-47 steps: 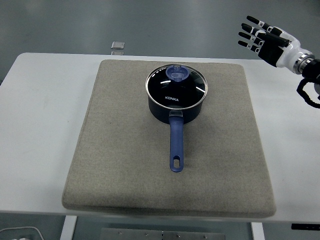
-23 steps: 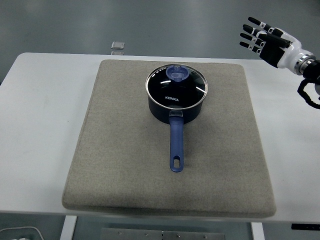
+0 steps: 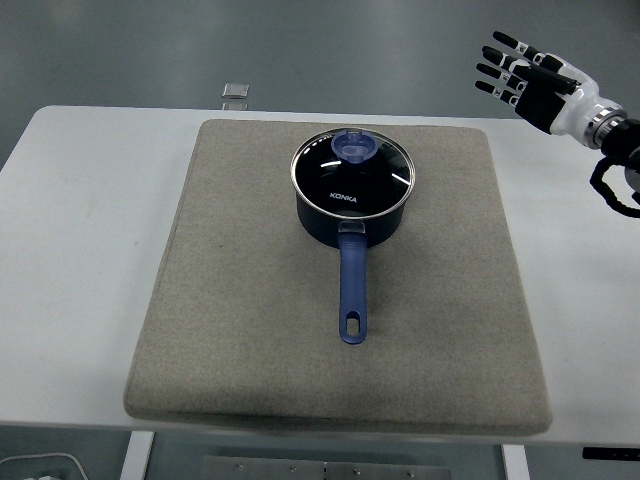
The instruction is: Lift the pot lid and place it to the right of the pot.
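Nothing is lifted yet: the glass lid [image 3: 352, 174] sits on the blue saucepan [image 3: 350, 212], mid-mat. The right hand [image 3: 527, 82] hovers well off to the upper right, fingers spread, empty. Next it must reach the lid's knob [image 3: 354, 146]. Grey mat [image 3: 250, 330], white table [image 3: 80, 250], grey floor beyond.

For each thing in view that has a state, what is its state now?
Pot: upright on the grey mat, handle pointing to the table's near edge.
Pot lid: closed on the pot, not lifted.
Right hand: raised at the upper right, fingers spread, holding nothing, far from the lid.
Left hand: not in view.
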Motion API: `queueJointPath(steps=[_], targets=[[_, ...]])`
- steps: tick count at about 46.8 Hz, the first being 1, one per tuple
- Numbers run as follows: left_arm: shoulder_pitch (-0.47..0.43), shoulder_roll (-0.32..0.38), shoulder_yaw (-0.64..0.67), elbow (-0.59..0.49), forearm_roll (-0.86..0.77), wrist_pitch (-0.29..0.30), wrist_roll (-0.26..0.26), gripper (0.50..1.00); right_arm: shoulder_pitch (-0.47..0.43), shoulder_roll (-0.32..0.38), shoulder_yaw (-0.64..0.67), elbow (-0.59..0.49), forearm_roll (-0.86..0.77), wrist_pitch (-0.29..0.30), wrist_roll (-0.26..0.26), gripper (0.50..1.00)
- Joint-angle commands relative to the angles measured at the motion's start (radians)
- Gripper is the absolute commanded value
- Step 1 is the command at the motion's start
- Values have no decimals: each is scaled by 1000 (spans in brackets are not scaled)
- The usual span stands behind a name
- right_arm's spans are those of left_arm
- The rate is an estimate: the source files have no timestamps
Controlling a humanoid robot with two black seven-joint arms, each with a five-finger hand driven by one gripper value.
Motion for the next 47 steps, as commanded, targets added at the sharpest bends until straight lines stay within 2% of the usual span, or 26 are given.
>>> queueJointPath(steps=[1, 16, 31, 47], targets=[[0, 0, 0, 0, 0, 0, 0, 1000, 3, -2, -1, -2, -10, 4, 0, 913], [0, 0, 0, 0, 0, 0, 0, 1000, 18, -4, -3, -3, -133, 5, 0, 913], [0, 0, 0, 0, 0, 0, 0, 1000, 81, -1, -7, 1, -356, 10, 0, 913], [0, 0, 0, 0, 0, 0, 0, 1000, 146, 47, -15, 27, -709, 11, 0, 913]])
